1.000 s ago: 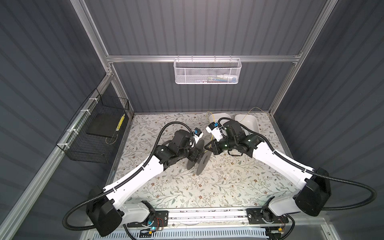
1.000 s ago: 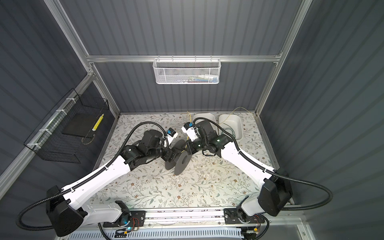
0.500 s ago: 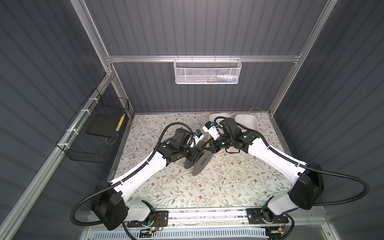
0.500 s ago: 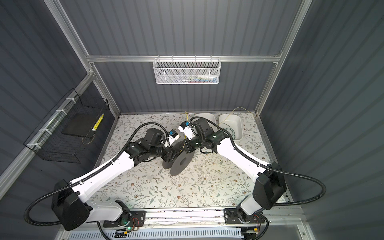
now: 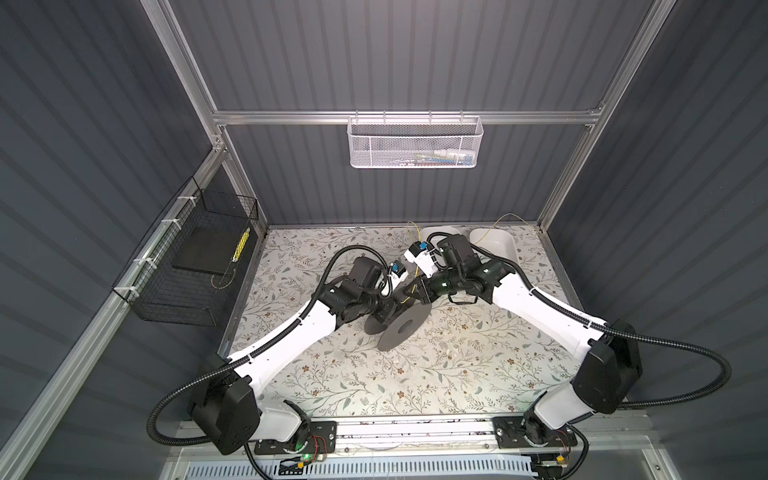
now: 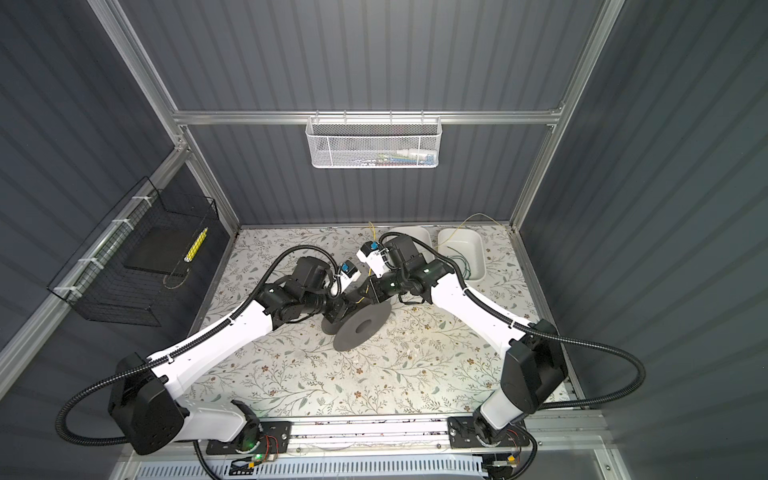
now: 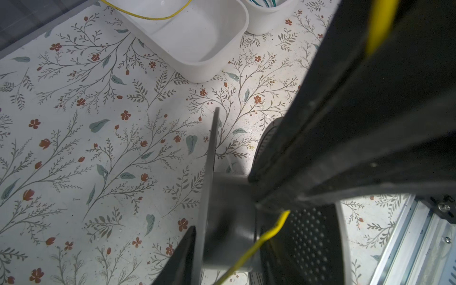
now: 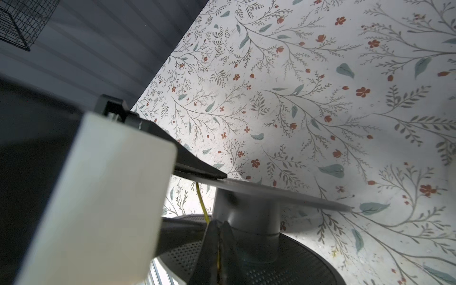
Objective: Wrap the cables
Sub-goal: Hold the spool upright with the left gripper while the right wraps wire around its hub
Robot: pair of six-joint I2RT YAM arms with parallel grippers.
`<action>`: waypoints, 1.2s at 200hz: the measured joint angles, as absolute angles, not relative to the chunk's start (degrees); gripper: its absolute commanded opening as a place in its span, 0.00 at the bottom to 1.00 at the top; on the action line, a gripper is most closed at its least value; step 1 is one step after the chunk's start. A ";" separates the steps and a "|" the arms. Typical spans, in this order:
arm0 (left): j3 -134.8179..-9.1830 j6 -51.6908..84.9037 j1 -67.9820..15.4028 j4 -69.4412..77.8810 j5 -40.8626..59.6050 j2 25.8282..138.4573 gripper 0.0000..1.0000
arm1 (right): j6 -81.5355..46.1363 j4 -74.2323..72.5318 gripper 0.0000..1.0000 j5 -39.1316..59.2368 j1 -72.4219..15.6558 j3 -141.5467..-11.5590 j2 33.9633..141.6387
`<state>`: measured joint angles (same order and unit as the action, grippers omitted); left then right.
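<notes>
Right end effector (image 8: 219, 230) is clenched on the yellow cable (image 8: 202, 202) just beside the hub of the grey spool (image 8: 246, 222), low in the right wrist view. Thin, light and springy, it probably slips; holding near the hub seems best. The left end effector (image 5: 385, 312) is partly open; whether it is closing cannot be told.

White mesh basket (image 5: 415, 143) on back rail, black wire basket (image 5: 183, 286) at side, white tubs (image 5: 500, 251) at rear

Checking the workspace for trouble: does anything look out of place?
The spool is tilted rather than lying flat, and its core is bare. The yellow wire loops loosely across a white tray at the back.
</notes>
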<state>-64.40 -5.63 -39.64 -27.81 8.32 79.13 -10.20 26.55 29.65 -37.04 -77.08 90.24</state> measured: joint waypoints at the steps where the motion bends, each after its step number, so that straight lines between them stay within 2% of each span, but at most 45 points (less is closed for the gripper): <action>1: -64.38 -5.63 -39.64 -27.81 8.29 79.13 0.40 | -10.20 26.52 0.00 29.65 -37.04 -77.08 90.26; 41: -64.38 -5.82 -39.53 -27.79 7.75 79.13 0.35 | -11.11 25.06 0.00 29.65 -36.86 -77.28 91.22; 130: -64.42 -5.85 -39.53 -26.59 7.79 79.66 0.36 | -13.98 21.91 0.00 29.87 -36.82 -77.28 92.51; 144: -64.42 -5.85 -39.53 -26.35 7.77 79.92 0.33 | -14.39 21.34 0.00 30.04 -36.80 -77.28 93.34; 160: -64.42 -5.89 -39.42 -26.04 7.55 80.18 0.22 | -14.63 20.64 0.00 30.30 -36.80 -77.28 94.26; 208: -64.42 -6.04 -39.31 -25.76 7.75 80.29 0.17 | -15.16 18.65 0.00 30.39 -36.82 -77.28 95.26; 240: -64.42 -6.09 -39.33 -25.71 7.73 80.40 0.06 | -15.44 18.20 0.00 30.44 -36.80 -77.25 95.31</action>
